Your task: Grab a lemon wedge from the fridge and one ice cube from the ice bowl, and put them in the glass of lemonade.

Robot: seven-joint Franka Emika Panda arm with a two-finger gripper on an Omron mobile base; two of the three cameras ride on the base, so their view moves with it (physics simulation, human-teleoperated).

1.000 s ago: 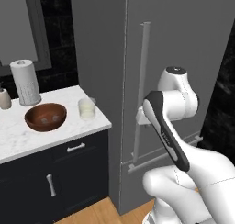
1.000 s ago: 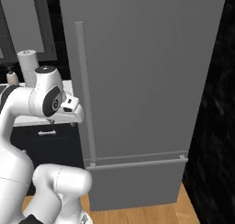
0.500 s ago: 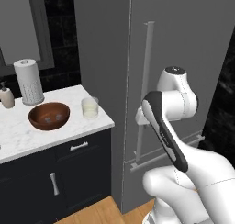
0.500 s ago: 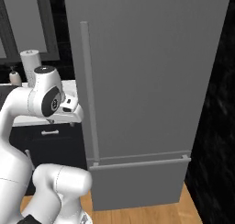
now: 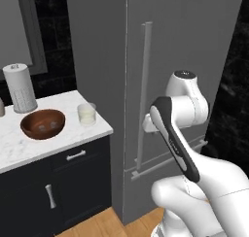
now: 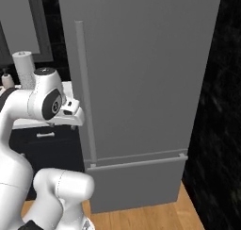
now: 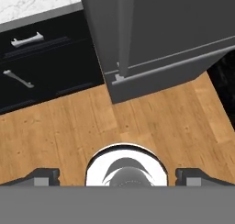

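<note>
While the end effector [image 7: 117,176] hangs with its jaws spread wide and nothing between them, I see from the hand view that it points down at the wooden floor [image 7: 151,117] in front of the fridge [image 7: 156,30]. Its two dark fingertips [image 7: 43,176] sit at the far edges of that view, well apart.

Fridge door shut in both base views; the long vertical handle [image 5: 143,93] runs just beside the arm's wrist, on the side toward the tabletop [image 5: 29,146]. Lemon wedge: I cannot see it with the door shut.

Left of the fridge, on the marble tabletop, the glass of lemonade [image 5: 87,114] stands upright near the front corner, closest to the fridge. The ice bowl [image 5: 43,124] sits just beside it, farther from the arm, pale cubes inside. Behind the bowl stands a tall white perforated cylinder [image 5: 20,87]. All of these lie well apart from the end effector, to its left.

Below the tabletop, dark cabinet fronts [image 7: 41,67] with silver pulls.
</note>
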